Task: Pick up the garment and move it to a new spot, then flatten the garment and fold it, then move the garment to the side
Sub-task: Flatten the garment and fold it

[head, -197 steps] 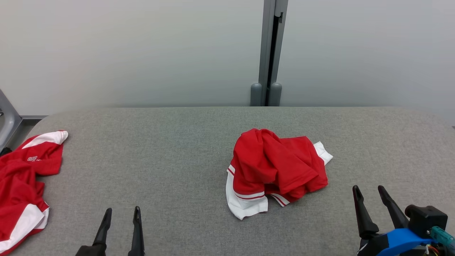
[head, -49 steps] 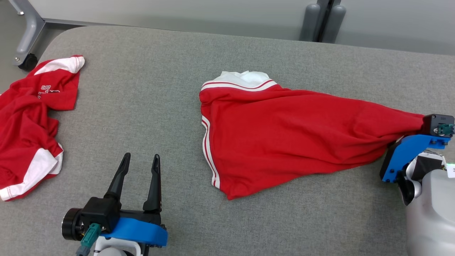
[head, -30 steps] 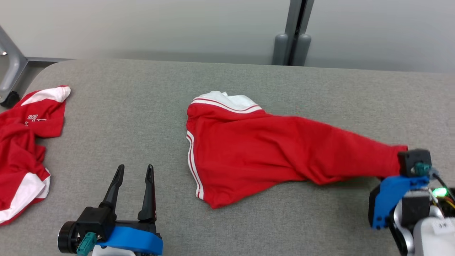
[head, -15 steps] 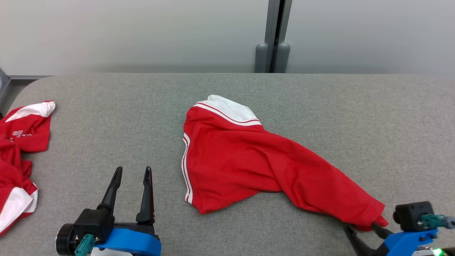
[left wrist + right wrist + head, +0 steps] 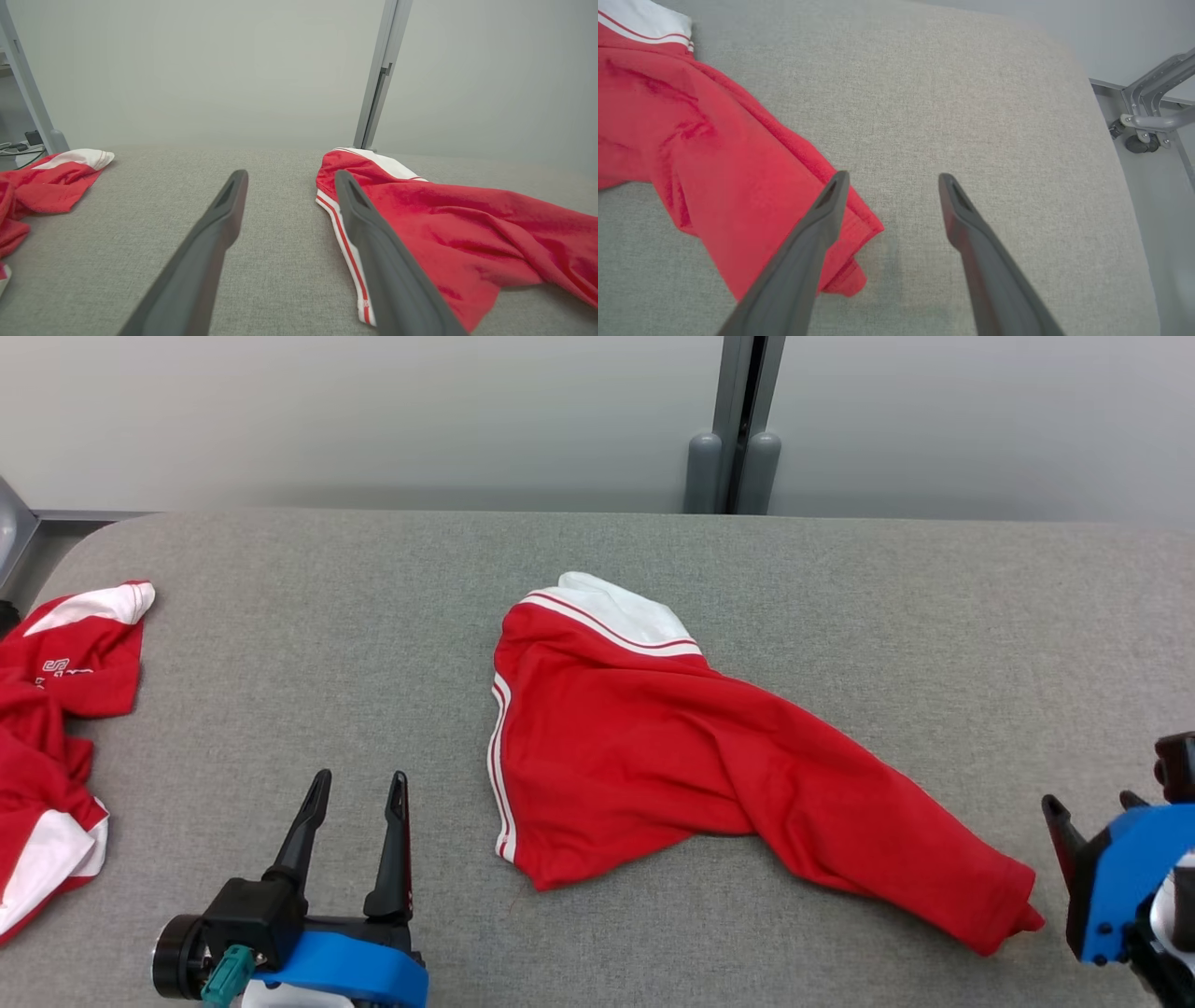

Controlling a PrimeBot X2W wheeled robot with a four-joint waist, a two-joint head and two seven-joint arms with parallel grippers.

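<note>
Red garment with white striped trim (image 5: pixel 653 756) lies stretched out from the centre of the grey fabric table (image 5: pixel 280 616) toward the right gripper, ungripped. Left gripper (image 5: pixel 360 777) and right gripper (image 5: pixel 893 176) stand wide, empty. Flattening appears next: pinch opposite edges, spread.

Crumpled red-and-white jersey (image 5: pixel 47 728) lies at grey table's (image 5: pixel 280 616) left edge, its lettering too small to read; metal post (image 5: pixel 744 392) behind.

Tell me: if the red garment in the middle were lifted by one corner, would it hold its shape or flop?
Probably flop: the red garment lies in soft folds on the table, so it would likely droop from the held corner. It looks thin, so probably light. Pushed, it would likely bunch up on that cloth-like surface.
</note>
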